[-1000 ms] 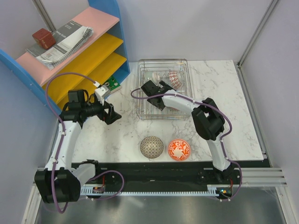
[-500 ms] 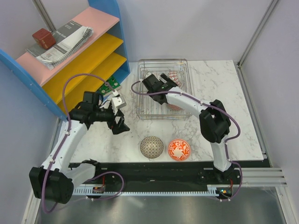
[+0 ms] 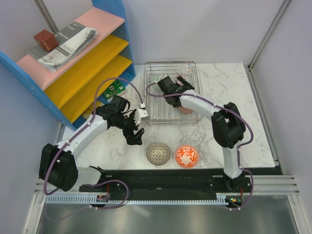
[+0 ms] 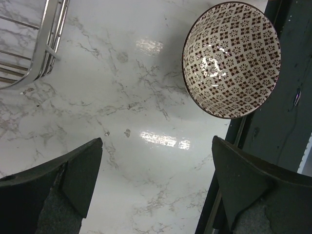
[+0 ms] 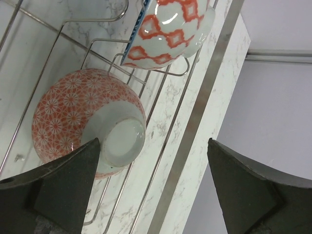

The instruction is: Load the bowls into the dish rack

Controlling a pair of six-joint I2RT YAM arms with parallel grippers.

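The dish rack [image 3: 147, 92] is a silver wire basket at the back middle of the marble table; one corner shows in the left wrist view [image 4: 41, 46]. My right gripper [image 3: 178, 84] hovers open over it. Two red-patterned bowls lie inside: a floral one on its side [image 5: 83, 119] and a diamond-patterned one [image 5: 168, 29] against the far wall. On the table near the front stand a dark patterned bowl [image 3: 158, 153] [image 4: 231, 58] and a red-orange floral bowl [image 3: 186, 156]. My left gripper [image 3: 135, 137] hangs open over bare marble, just left of the dark bowl.
A blue-framed shelf [image 3: 73, 53] with pink and yellow boards stands at the back left, holding a magazine and a red-brown block. A green circuit board [image 3: 113, 89] lies beside it. The table's dark front rail [image 4: 273, 146] runs close to the dark bowl.
My left arm has swung from beside the shelf toward the front middle and is still moving toward the dark bowl. My right gripper has shifted toward the rack's far right side.
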